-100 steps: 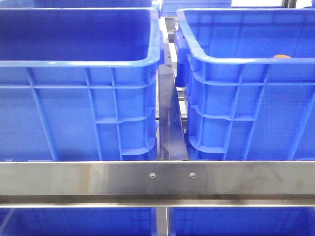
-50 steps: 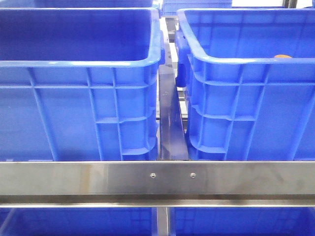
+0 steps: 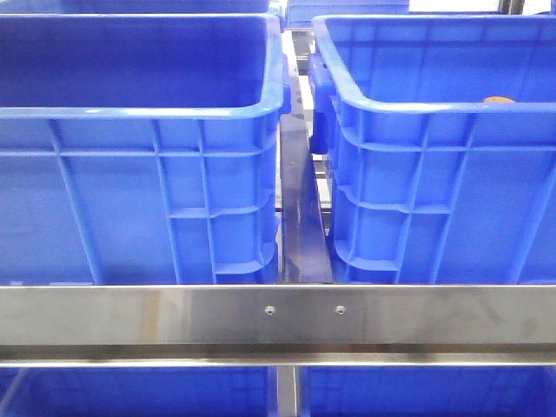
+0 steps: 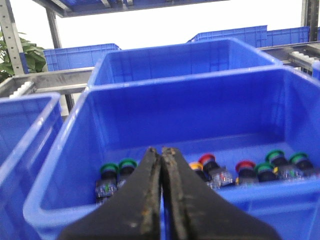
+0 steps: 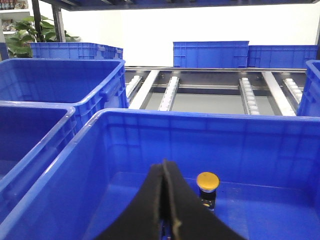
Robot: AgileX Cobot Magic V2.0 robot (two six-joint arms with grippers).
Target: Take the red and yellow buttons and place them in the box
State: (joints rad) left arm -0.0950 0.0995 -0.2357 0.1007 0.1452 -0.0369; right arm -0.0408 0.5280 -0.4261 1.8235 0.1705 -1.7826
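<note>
You have 2 blue crates side by side behind a steel rail (image 3: pixel 278 314). Your left gripper (image 4: pixel 161 151) has its fingers pressed together, holding nothing, above the near wall of a crate (image 4: pixel 75 120) holding a row of buttons: red-capped (image 4: pixel 207 159), yellow-capped (image 4: pixel 195 166) and green-capped (image 4: pixel 128 163). Your right gripper (image 5: pixel 164 165) is likewise pressed together and empty, over another crate (image 5: pixel 100 150) with 1 yellow button (image 5: pixel 207 181) on its floor.

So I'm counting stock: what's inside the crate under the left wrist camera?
Inside the blue crate: green-capped buttons, red buttons and a yellow button. The shut left fingers hide the middle.
</note>
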